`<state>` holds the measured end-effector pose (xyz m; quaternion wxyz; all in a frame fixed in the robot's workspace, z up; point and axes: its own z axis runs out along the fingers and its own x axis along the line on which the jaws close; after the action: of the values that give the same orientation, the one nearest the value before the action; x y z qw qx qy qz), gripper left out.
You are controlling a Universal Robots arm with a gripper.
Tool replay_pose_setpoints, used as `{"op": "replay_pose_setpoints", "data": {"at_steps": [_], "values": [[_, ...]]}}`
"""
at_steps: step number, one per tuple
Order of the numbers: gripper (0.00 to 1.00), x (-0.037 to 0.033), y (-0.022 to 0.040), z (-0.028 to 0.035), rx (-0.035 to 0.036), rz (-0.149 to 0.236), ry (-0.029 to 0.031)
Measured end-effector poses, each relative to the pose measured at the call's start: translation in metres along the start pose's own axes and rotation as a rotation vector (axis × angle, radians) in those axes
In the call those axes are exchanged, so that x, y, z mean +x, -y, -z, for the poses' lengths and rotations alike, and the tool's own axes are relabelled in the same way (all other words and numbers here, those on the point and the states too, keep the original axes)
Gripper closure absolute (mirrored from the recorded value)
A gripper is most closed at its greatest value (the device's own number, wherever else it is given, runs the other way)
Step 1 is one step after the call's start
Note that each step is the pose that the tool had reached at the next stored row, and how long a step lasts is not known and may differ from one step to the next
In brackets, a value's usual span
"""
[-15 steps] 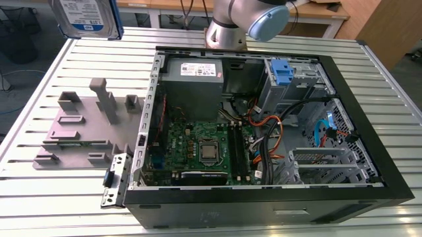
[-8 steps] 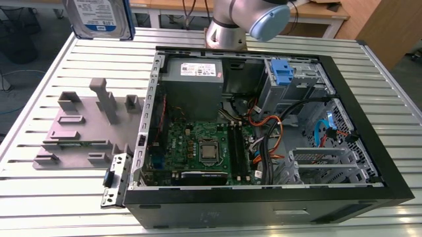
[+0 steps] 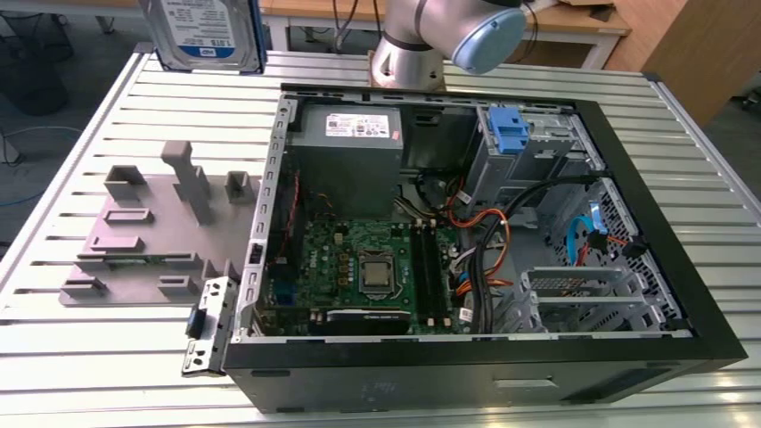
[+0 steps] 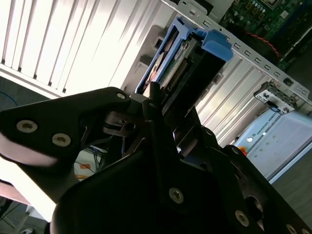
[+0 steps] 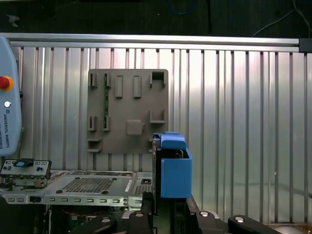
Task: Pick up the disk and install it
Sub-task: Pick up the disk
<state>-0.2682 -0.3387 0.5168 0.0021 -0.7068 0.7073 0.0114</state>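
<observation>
The disk [image 3: 202, 31] hangs high over the slatted table, at the upper left of the exterior view and outside the computer case [image 3: 666, 294]. Its white-and-blue label faces that camera. In the second wrist view my gripper [image 4: 165, 105] is shut on the disk [image 4: 178, 66], whose blue carrier rail [image 4: 214, 44] juts out past the black fingers [image 4: 152, 105]. The first wrist view has the disk [image 5: 173, 168] edge-on, blue rail foremost, rising from the gripper [image 5: 168, 209].
The open case holds a motherboard [image 3: 356, 267], a grey power supply [image 3: 351, 129] and a drive cage with a blue bracket [image 3: 509, 134]. A grey fixture plate [image 3: 143, 232] lies on the table beside the case. A teach pendant [image 5: 9, 97] sits at the table's edge.
</observation>
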Motion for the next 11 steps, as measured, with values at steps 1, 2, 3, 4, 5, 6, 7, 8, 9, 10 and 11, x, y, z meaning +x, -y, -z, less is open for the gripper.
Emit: {"op": "replay_pose_setpoints", "data": {"at_steps": [1,2,3,4,5,6,7,8,9,10,11], "values": [[0.65,0.0,0.0033,0.0,0.0,0.0,0.0],[0.65,0.0,0.0066,0.0,0.0,0.0,0.0],[0.65,0.0,0.0095,0.0,0.0,0.0,0.0],[0.65,0.0,0.0123,0.0001,0.0,0.0,0.0],[0.65,0.0,0.015,0.0001,0.0,0.0,0.0],[0.65,0.0,0.0176,0.0001,0.0,0.0,0.0],[0.65,0.0,0.0202,0.0001,0.0,0.0,0.0],[0.65,0.0,0.0231,0.0001,0.0,0.0,0.0],[0.65,0.0,0.0262,0.0001,0.0,0.0,0.0],[0.65,0.0,0.0292,0.0001,0.0,0.0,0.0],[0.65,0.0,0.0324,0.0001,0.0,0.0,0.0]]}}
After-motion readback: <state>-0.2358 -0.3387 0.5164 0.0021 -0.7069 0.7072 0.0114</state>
